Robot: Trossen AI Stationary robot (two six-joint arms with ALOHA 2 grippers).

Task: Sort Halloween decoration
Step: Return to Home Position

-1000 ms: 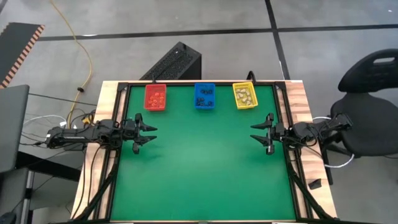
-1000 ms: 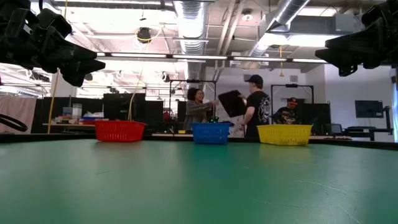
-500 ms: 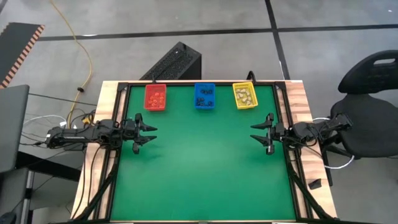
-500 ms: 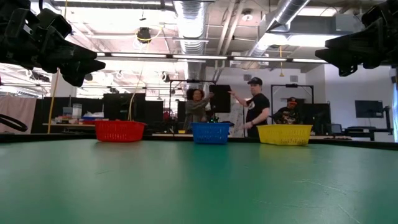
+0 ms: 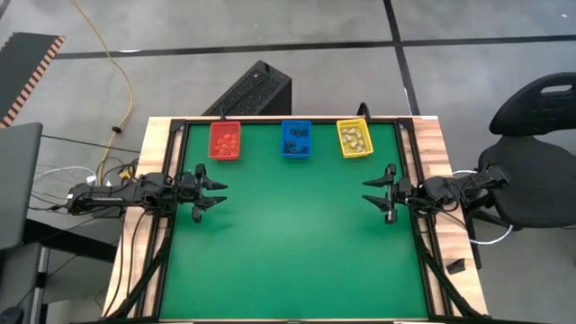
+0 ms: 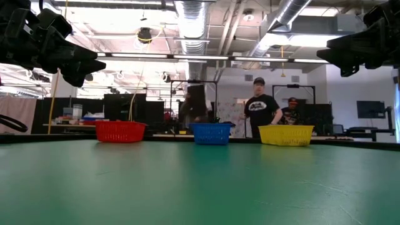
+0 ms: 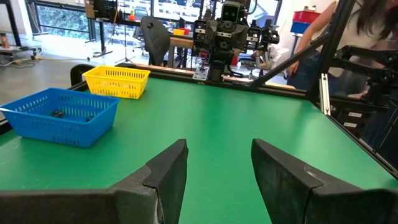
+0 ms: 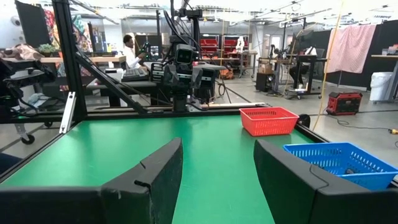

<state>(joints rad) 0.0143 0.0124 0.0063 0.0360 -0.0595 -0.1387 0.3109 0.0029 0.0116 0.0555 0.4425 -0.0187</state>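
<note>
Green table (image 5: pixel 288 261); trinkets (image 5: pixel 353 138) sit in the bins (image 6: pixel 120 132). Left gripper (image 5: pixel 220 195) and right gripper (image 5: pixel 368 193) hover spread and empty at opposite edges. Homing looks complete, so probably no further move is needed.

No legible text anywhere.

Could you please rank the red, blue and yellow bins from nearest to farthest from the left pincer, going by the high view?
1. Red bin: left end of the row at the table's far edge, nearest the open left pincer.
2. Blue bin: middle of the row.
3. Yellow bin: right end of the row, farthest.
</note>
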